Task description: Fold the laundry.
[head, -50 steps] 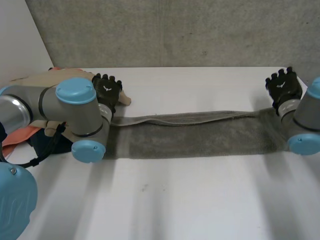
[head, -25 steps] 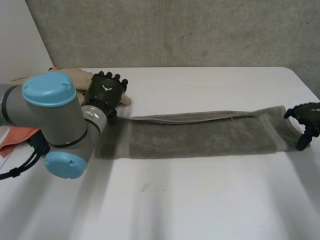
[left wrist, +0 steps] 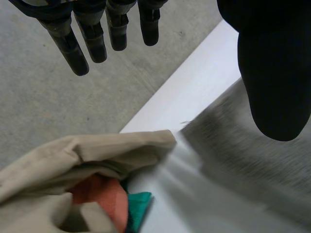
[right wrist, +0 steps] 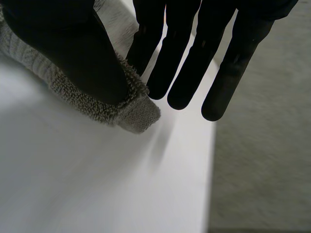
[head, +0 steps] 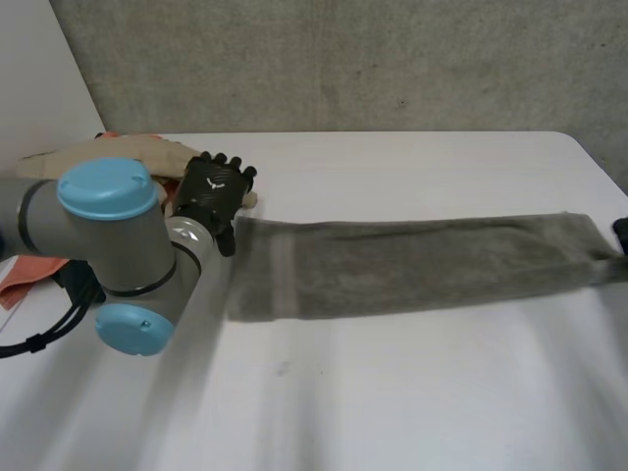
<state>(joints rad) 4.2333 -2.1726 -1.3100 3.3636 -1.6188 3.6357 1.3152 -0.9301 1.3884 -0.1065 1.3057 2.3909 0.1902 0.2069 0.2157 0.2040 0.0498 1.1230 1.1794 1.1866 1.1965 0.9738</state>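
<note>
The right robot hand (right wrist: 82, 53) pinches a corner of the grey terry towel (head: 412, 265) between thumb and straight fingers, at the right edge of the worktop (head: 392, 392). The left robot hand (head: 214, 191) is released, fingers straight, holding nothing — just beside the towel's other end. The towel lies flat, one long strip across the worktop — a beige cloth (head: 88, 155) is heaped beyond it.
</note>
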